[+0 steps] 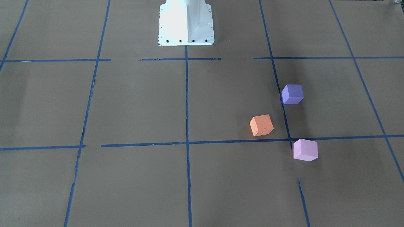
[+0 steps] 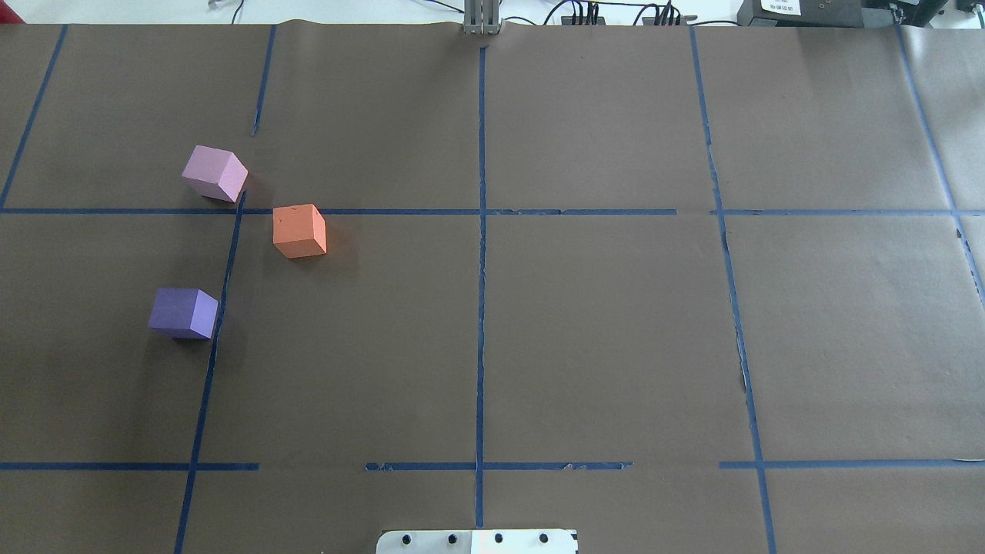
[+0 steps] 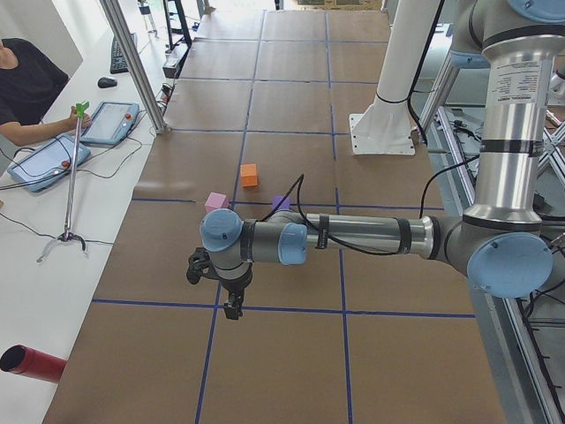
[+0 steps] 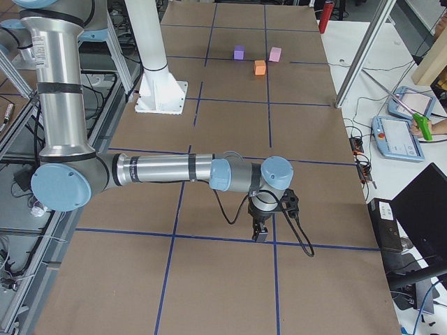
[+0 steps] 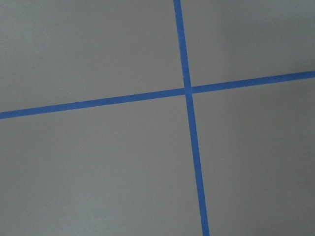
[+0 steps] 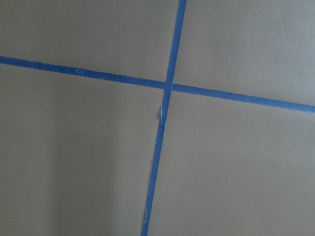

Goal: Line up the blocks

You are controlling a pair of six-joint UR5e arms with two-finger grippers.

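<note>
Only the side views show the left gripper point(image 3: 232, 307) and right gripper point(image 4: 260, 235) above the brown paper-covered table with blue tape grid point(image 2: 600, 346), holding nothing; I cannot tell how far either is open. On the robot's left, apart and unaligned, sit the pale pink-lilac foam cube point(image 2: 215, 174), the violet-blue foam cube point(image 2: 184, 313) and the orange foam cube point(image 2: 299, 231), whose dents show only in the front view.

**Robotics lab, tabletop test cell**

Brown paper is covering the table point(image 2: 616, 346), and a blue tape grid point(image 2: 481, 308) is running out from the white pedestal point(image 1: 186, 25) on every side. Two jointed industrial arms, the left arm point(image 3: 353, 237) and the right arm point(image 4: 167, 169), are stretching low over the table, one to each side of the pedestal. Across the table from the pedestal, an operator point(image 3: 26, 84) is sitting at a white bench with two teach pendants point(image 3: 110, 122). Aluminium posts point(image 3: 132, 62) are standing there too. Cables point(image 2: 569, 11) are trailing along the table edge opposite the pedestal.
</note>
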